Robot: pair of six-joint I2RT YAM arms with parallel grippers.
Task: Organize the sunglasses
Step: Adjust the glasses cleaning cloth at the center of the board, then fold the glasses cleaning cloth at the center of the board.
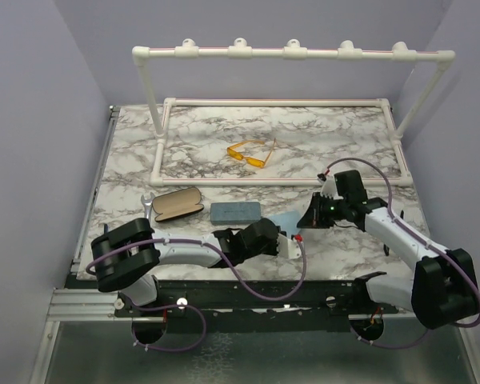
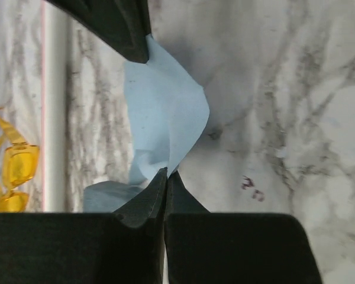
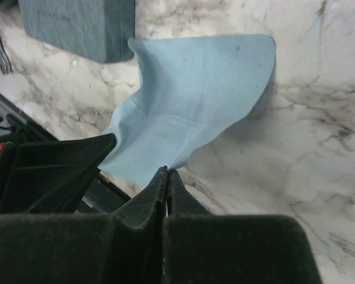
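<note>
The yellow-orange sunglasses (image 1: pixel 248 154) lie open on the marble table inside the white pipe frame; they also show at the left edge of the left wrist view (image 2: pixel 12 174). The dark wire-frame pair is not in view. A light blue cloth (image 1: pixel 286 219) hangs between both grippers. My left gripper (image 1: pixel 293 234) is shut on one corner of the cloth (image 2: pixel 165 112). My right gripper (image 1: pixel 305 218) is shut on another corner of the cloth (image 3: pixel 195 100). The right gripper's finger (image 2: pixel 115 23) shows at the top of the left wrist view.
A grey-blue rectangular case (image 1: pixel 235 212) lies closed just left of the cloth, also in the right wrist view (image 3: pixel 77 26). An open black oval case (image 1: pixel 177 204) lies further left. A white pipe frame (image 1: pixel 272 102) and a raised rail (image 1: pixel 292 52) stand behind.
</note>
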